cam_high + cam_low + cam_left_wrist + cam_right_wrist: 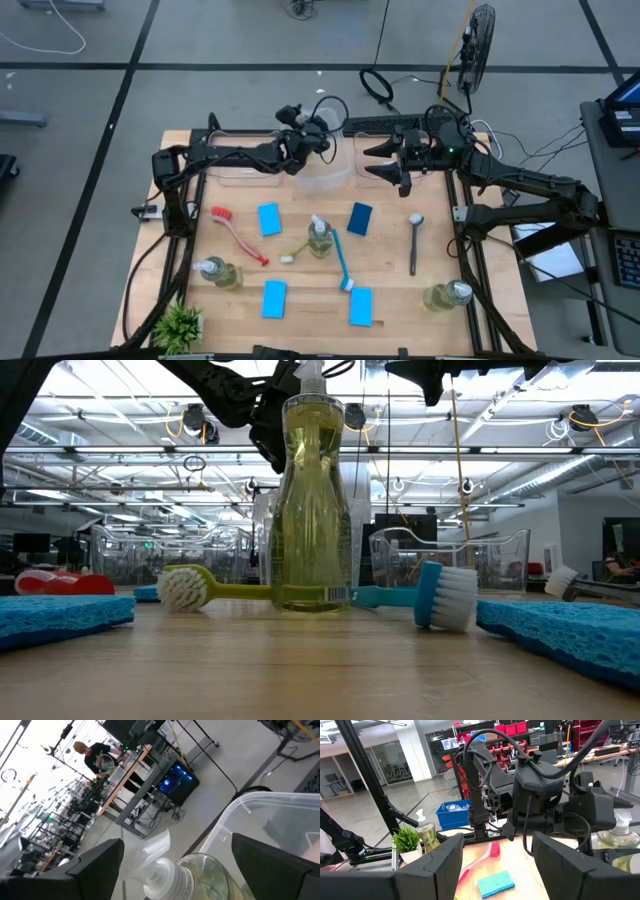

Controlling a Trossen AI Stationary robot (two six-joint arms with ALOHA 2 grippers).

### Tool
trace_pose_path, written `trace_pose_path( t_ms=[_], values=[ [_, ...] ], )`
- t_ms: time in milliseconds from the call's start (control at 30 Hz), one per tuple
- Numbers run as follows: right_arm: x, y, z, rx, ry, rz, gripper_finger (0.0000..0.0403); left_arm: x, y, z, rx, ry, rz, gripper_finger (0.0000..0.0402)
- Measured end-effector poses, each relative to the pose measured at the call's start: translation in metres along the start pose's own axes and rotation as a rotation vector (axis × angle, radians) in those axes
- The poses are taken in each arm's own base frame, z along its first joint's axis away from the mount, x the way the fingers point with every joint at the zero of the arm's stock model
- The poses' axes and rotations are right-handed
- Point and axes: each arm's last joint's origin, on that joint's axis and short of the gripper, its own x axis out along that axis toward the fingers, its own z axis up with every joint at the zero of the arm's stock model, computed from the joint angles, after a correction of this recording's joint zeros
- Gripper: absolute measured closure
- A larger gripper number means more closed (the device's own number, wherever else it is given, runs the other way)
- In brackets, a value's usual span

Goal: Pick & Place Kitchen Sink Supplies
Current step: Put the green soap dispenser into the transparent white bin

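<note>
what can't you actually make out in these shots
- Pump bottle under the left gripper, left wrist view: its body runs off the picture's edge.
- Middle bin, high view: the left arm hides its contents.
- Barcode label on the centre bottle, low view: too small to read.

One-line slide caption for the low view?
Table-level view: pump bottle upright at centre, yellow-green brush and blue brush lying beside it, blue sponges in front.
</note>
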Motion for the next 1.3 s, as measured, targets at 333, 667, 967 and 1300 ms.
trace_pose_path(
  t_ms=[333,667,967,1300],
  values=[
    [0.000,0.000,0.000,0.000,0.001,0.000,0.0180,-0.005,-0.003,0.001,0.048,-0.003,0.001,0.0030],
    [0.000,0.000,0.000,0.009,0.002,0.000,0.0179,-0.004,-0.003,0.001,0.068,-0.001,0.005,0.0002],
    [0.000,0.000,-0.001,0.019,0.005,0.000,0.0179,-0.013,0.000,0.013,0.135,-0.050,0.066,0.0002],
    [0.000,0.000,-0.001,0.017,0.005,-0.001,0.0181,-0.028,0.007,0.026,0.243,-0.032,0.193,0.0002]
  ],
)
